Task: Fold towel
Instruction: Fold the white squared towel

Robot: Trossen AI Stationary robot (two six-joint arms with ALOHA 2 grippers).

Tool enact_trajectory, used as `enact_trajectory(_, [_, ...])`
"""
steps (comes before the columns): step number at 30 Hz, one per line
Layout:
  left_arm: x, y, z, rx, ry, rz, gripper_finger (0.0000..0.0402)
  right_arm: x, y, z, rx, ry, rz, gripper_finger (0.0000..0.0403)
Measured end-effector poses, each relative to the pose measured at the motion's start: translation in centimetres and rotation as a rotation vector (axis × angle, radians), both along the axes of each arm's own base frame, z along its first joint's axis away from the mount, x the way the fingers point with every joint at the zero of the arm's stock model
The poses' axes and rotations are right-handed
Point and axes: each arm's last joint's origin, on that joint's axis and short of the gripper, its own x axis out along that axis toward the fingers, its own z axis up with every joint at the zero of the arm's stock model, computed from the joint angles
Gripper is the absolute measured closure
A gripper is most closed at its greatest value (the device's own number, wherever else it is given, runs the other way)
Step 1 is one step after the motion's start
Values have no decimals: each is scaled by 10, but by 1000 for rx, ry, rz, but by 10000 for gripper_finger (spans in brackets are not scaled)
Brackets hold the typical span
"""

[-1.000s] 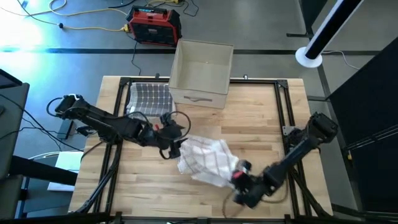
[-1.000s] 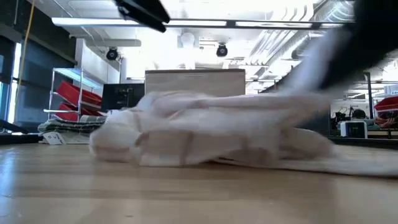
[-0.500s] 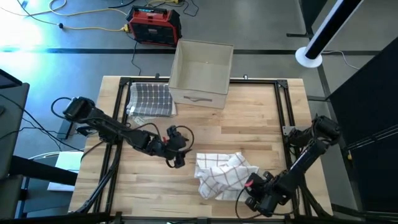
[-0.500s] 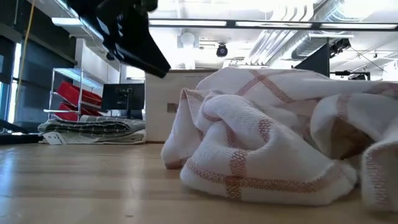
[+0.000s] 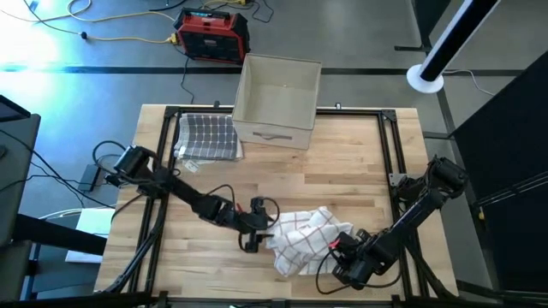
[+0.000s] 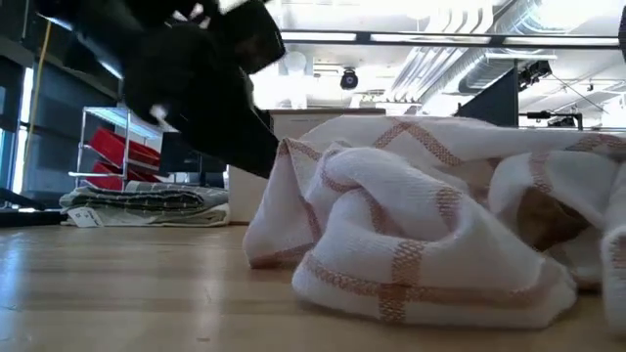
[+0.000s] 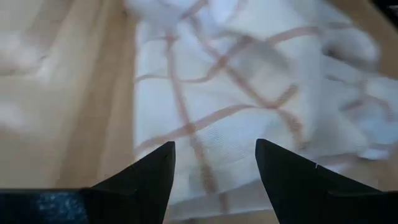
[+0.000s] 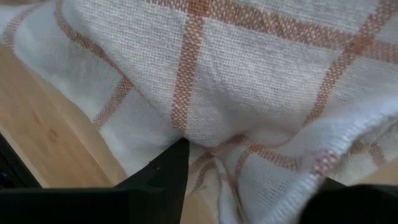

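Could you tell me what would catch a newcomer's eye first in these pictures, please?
The crumpled white towel with reddish checks lies bunched near the table's front edge. The left tool, fingers open, meets it from one side, and the right tool from the other. Farther back stand an open beige box and a folded dark-checked cloth.

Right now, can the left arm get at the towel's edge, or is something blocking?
Probably yes. The left gripper is open at the crumpled towel, nothing between them; the right gripper works the opposite side.

No text, label, brand, number or sign can be read in any of these views.
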Motion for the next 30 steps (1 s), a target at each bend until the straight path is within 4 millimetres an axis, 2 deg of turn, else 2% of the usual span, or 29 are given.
enact_trajectory(8, [-1,1,-4,117,19,-12,187,1,-1,0,-29,-36,-9,261])
enact_trajectory(10, [-5,3,-2,157,44,36,188,1,-1,0,-28,-40,-10,261])
enact_trajectory(15, [-32,0,23,310,113,100,198,1,0,1,-32,-58,-9,261])
enact_trajectory(18, [-43,-10,37,274,95,27,199,1,0,1,-39,-64,-10,261])
enact_trajectory(20, [-45,-18,40,255,73,-14,199,1,0,1,-46,-64,-6,261])
enact_trajectory(25, [-42,-34,18,356,73,-70,199,2,-1,1,-68,-81,-11,261])
enact_trajectory(30, [-26,-36,-6,474,18,-61,199,3,-1,1,-76,-106,-31,262])
